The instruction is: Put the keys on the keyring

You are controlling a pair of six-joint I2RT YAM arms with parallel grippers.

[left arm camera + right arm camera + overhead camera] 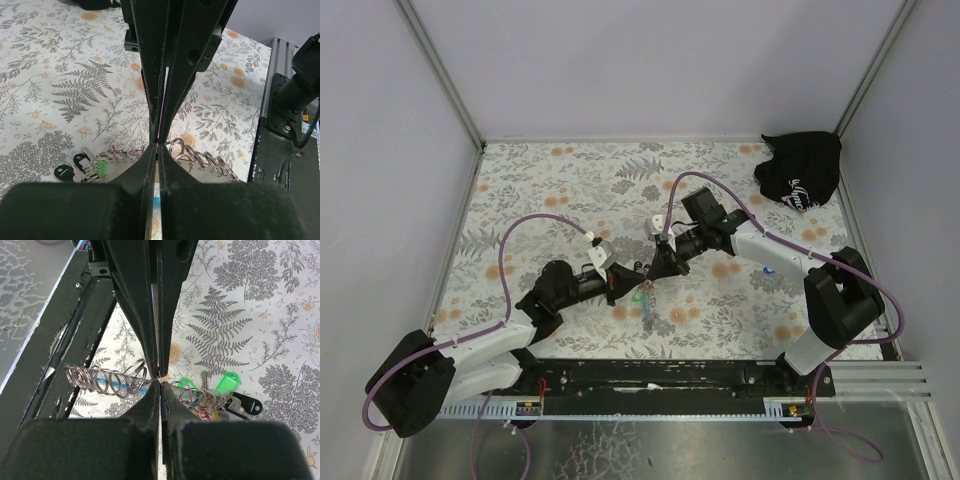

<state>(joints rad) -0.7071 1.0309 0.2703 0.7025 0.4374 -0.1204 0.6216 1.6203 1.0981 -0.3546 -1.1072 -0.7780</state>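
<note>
Trailing from two meeting fingertip pairs: keyring [646, 303], a string of wire rings [100, 377] with green tags [227, 381] and black fobs [64, 172], midway along the table [520, 180], nearer its front edge than its back; a silver key distinguishable in the bundle. Next, left gripper [157, 146]: clenched, tips pinching the ring string; arm stretched low from the front left corner, pointing right. Next, right gripper [160, 380]: clenched at the same spot, tip to tip with the other; arm reaching in from the front right, pointing left. Lastly, black bag [800, 170]: back right corner.
</note>
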